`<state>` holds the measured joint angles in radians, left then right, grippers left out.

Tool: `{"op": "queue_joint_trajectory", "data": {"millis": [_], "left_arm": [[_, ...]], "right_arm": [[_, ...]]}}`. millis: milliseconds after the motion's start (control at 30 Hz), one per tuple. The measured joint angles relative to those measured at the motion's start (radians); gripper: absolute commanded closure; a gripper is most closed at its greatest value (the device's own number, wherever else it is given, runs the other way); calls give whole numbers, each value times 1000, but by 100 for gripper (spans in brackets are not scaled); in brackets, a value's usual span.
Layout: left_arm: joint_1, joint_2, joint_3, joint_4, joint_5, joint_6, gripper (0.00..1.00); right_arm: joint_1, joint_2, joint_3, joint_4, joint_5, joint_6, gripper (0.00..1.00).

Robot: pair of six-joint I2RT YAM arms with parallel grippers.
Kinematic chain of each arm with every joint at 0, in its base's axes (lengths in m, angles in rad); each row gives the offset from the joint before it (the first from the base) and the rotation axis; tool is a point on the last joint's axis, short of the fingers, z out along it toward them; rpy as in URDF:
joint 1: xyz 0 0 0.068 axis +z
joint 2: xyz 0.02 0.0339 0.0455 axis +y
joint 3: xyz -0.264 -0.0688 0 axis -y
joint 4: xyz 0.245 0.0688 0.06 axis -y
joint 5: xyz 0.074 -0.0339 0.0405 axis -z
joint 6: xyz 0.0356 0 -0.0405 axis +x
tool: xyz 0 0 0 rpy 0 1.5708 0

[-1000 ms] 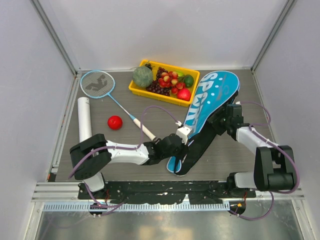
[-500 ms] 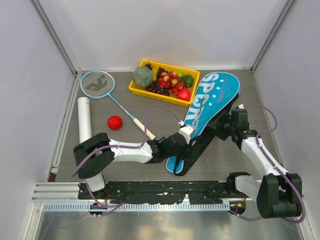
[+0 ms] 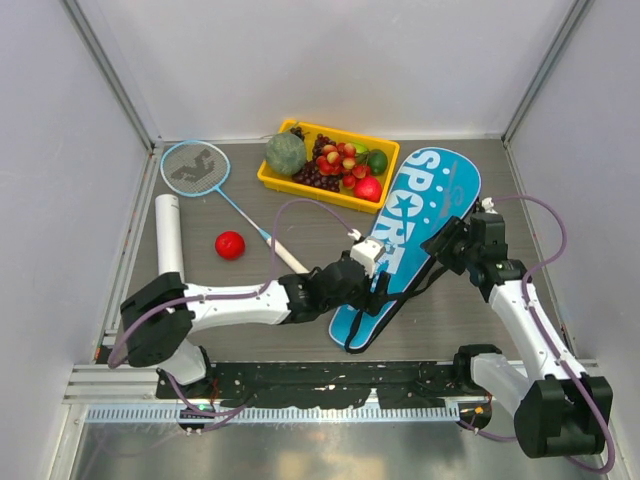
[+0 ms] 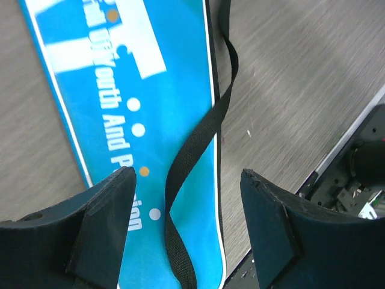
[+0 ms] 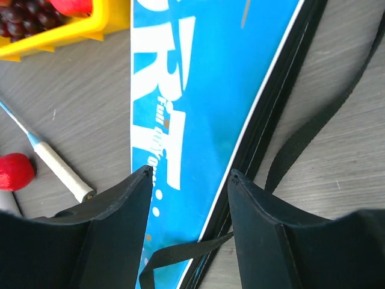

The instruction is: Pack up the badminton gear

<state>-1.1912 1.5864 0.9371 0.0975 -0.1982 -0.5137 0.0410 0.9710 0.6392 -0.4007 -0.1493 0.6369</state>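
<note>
Item: big blue racket-shaped fabric "SPORT" bag (image 3: 405, 240), flat on the worktop's right half. Left gripper (image 4: 186, 180) and right gripper (image 5: 189, 174): fingers spread, empty, above it. Step, seemingly: readying bag. Next, likely: fetch light-blue-framed racket (image 3: 195, 167) from far-left corner.

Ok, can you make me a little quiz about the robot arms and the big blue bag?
1. Fill in: the left gripper hovers over the blue bag with its jaws ____ (open or shut).
2. True or false: the racket lies inside the blue bag.
3. Which is nearest the red ball? A) the racket B) the blue bag C) the left gripper

Key: 1 open; 2 false, it lies on the table, left of the bag; 3 A.
</note>
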Motion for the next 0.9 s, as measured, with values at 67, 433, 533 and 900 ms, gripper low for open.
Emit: {"op": "queue_joint_trajectory", "data": {"millis": [67, 433, 533, 900], "left_arm": [[0, -23, 28, -38, -26, 6, 20], [231, -71, 210, -461, -332, -169, 30], [391, -66, 211, -542, -352, -246, 35], [555, 91, 246, -690, -341, -476, 37]], "right_arm": [[0, -17, 12, 2, 8, -7, 44], [0, -9, 4, 21, -25, -41, 44], [0, -54, -14, 36, -45, -45, 44], [0, -114, -32, 79, -117, -45, 44]]}}
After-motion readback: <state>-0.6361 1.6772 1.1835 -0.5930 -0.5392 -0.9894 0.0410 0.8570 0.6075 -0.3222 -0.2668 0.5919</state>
